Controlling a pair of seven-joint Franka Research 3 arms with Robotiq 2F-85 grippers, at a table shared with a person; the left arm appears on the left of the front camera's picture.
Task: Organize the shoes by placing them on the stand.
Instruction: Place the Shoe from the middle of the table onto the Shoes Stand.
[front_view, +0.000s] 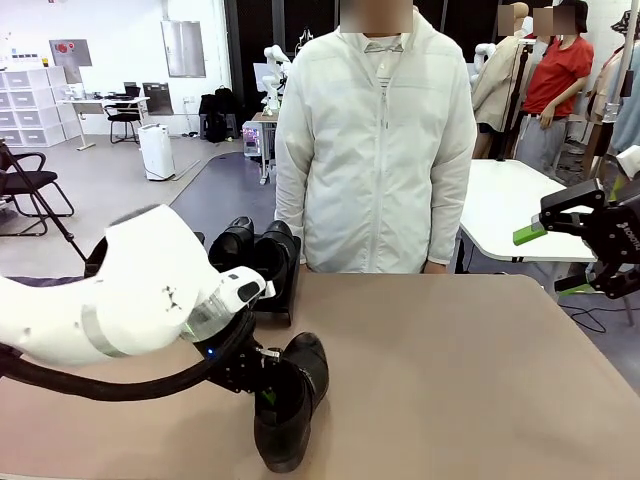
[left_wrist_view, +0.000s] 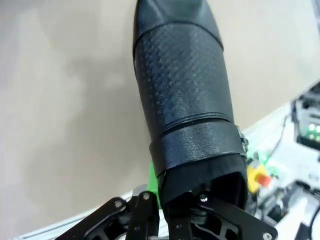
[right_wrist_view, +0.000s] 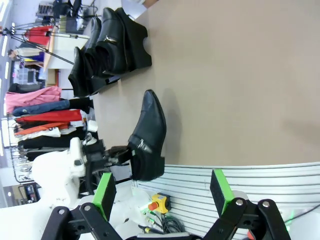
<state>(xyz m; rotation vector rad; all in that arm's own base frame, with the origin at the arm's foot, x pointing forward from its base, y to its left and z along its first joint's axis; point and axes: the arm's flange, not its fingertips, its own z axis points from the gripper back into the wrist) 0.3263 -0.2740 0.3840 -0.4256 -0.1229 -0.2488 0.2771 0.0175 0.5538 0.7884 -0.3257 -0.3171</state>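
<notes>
The left gripper (left_wrist_view: 200, 210) clamps the heel collar of a glossy shoe (front_view: 290, 405), toe pointing away from its jaws over the table (front_view: 480, 380). It looks stiff, slick and toe-heavy, so gripping the collar rim seems soundest; the right gripper (right_wrist_view: 162, 192) hangs spread and empty

Tan table (front_view: 450, 370), black stand (front_view: 283, 300) at far-left edge

Table middle and right (front_view: 470, 370): bare, open to a reach.
Near left edge: held shoe (front_view: 292, 400) and left arm (front_view: 120, 300) block the way.
Far left edge: stand (front_view: 285, 300) with shoes (front_view: 250, 245) fills the corner.
Far edge: person (front_view: 375, 150) stands against it.
Right gripper (front_view: 560, 262): off the table, raised, air around it free.
</notes>
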